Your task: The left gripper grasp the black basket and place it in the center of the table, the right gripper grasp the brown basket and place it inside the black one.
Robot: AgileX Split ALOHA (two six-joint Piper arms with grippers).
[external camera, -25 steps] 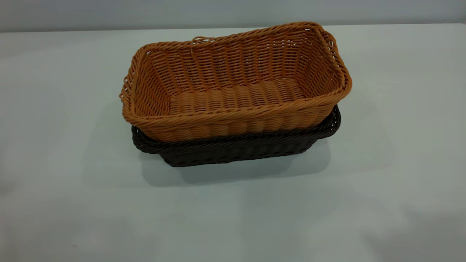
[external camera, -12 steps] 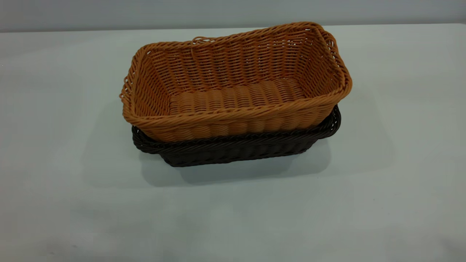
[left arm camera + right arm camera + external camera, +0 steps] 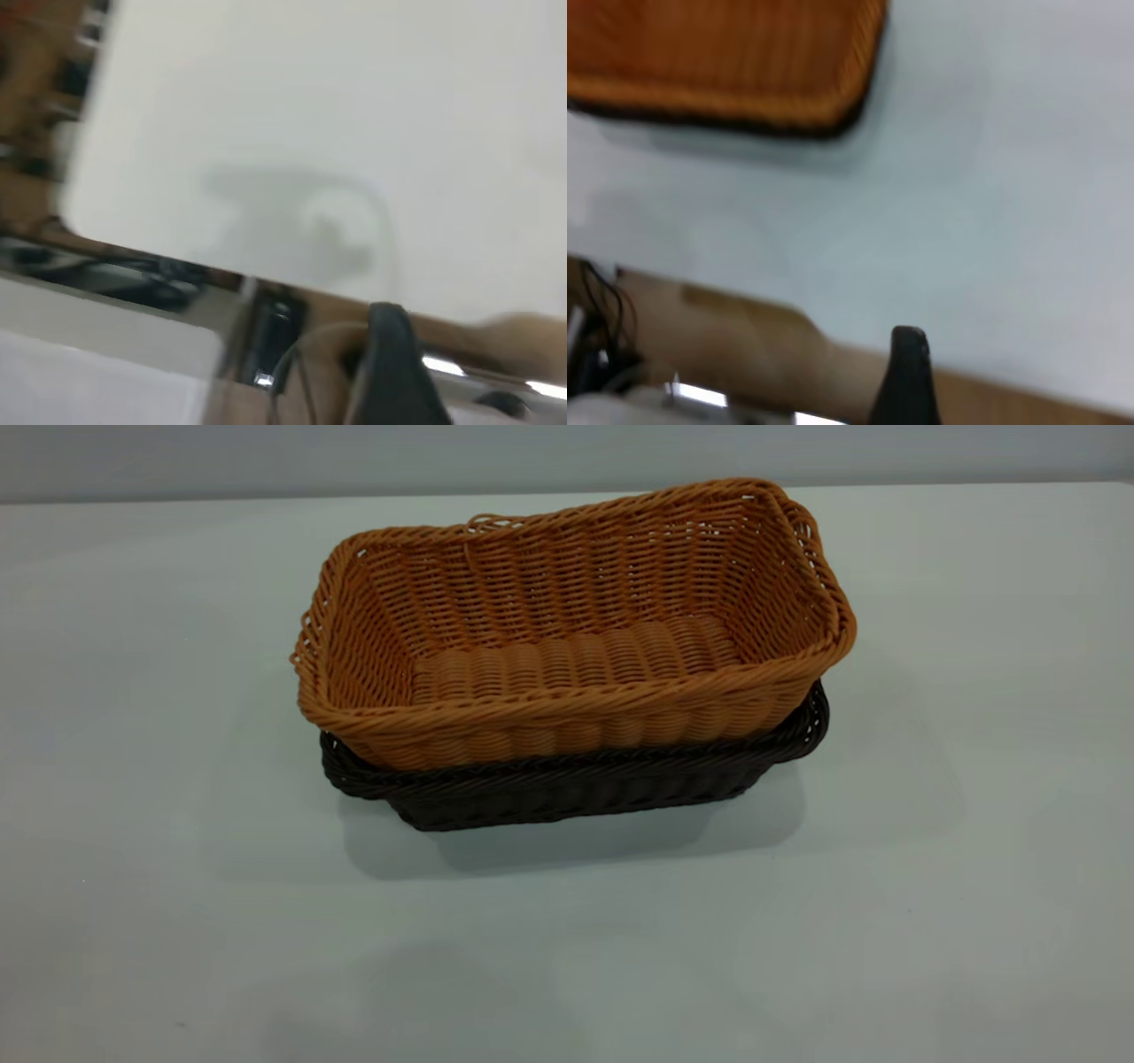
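Observation:
The brown basket (image 3: 567,638) sits nested inside the black basket (image 3: 567,793) in the middle of the table (image 3: 133,779), slightly tilted, with its right end higher. Only the black basket's rim and lower wall show under it. Neither gripper is in the exterior view. My left gripper (image 3: 394,359) shows only as a dark shape in the left wrist view, above bare table near its edge. My right gripper (image 3: 908,376) shows as a dark shape in the right wrist view, well apart from the brown basket (image 3: 726,53) and the black basket's rim (image 3: 824,131).
The table's edge (image 3: 177,257) crosses the left wrist view, with brown floor and dark equipment beyond it. The right wrist view shows the table edge (image 3: 744,297) too. A grey wall (image 3: 567,452) runs behind the table.
The two baskets have not moved. Faint shadows on the front of the table have shifted.

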